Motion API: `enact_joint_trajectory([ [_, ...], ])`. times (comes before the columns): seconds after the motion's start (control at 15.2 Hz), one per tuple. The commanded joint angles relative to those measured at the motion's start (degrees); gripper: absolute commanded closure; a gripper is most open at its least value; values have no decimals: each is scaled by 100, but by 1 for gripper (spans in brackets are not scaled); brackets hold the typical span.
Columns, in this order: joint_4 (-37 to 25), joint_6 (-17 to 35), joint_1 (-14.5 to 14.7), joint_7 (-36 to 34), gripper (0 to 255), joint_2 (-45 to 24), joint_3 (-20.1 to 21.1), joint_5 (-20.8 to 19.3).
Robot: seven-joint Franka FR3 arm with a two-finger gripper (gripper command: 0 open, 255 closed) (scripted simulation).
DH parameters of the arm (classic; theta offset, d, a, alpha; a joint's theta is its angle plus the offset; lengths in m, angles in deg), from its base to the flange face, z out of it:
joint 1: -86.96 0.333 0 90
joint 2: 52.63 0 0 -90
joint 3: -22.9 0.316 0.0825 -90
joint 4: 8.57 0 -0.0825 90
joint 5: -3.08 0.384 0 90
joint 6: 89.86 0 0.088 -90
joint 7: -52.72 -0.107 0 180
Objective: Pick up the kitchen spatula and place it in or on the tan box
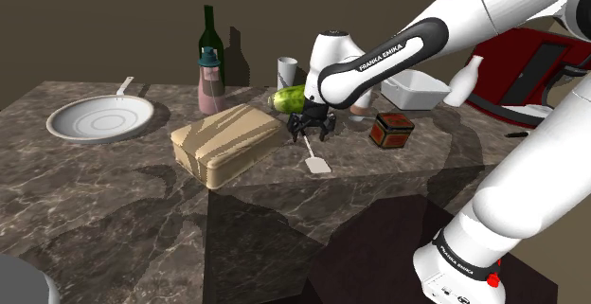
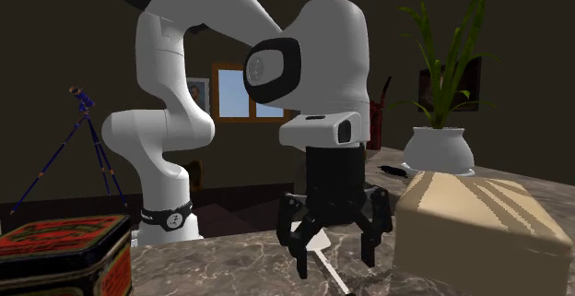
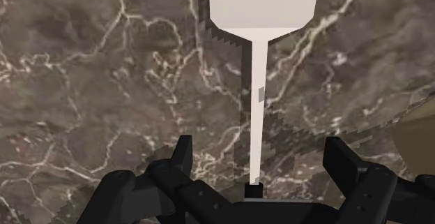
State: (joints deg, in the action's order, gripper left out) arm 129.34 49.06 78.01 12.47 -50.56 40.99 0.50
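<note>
The spatula (image 1: 317, 163) is white, with a flat blade and a thin handle, and lies flat on the dark marble counter (image 1: 114, 188). My black gripper (image 1: 311, 134) hangs open just above the handle end. In the wrist view the handle (image 3: 256, 118) runs between my spread fingers (image 3: 182, 154), and neither touches it; the blade (image 3: 265, 3) points away from the gripper (image 3: 261, 156). The tan box (image 1: 227, 141) sits closed on the counter, just to the shoulder view's left of the spatula. In the second exterior view the gripper (image 2: 336, 251) stands over the spatula (image 2: 320, 242), with the tan box (image 2: 479, 216) close to the right.
Behind the gripper lie a green cucumber (image 1: 291, 98), a white cup (image 1: 287, 69) and a red tin (image 1: 391, 130). A pink bottle (image 1: 209, 84) and a dark green bottle (image 1: 208, 32) stand behind the box. A white pan (image 1: 99, 117) sits far left, a white tray (image 1: 414, 91) at the back right.
</note>
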Motion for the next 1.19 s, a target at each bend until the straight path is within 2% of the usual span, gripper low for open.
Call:
enact_joint_trajectory([
  [0.0, 0, 3, 0, -1, 0, -2, 0, -1],
  [0.07, 0, 3, 0, -1, 0, -2, 0, -1],
  [0.13, 1, 3, 0, -1, 255, -2, 0, -1],
  [0.73, 0, 3, 0, -1, 255, -2, 0, -1],
  [1.12, -173, -477, 12, 130, 255, 323, -15, 160],
])
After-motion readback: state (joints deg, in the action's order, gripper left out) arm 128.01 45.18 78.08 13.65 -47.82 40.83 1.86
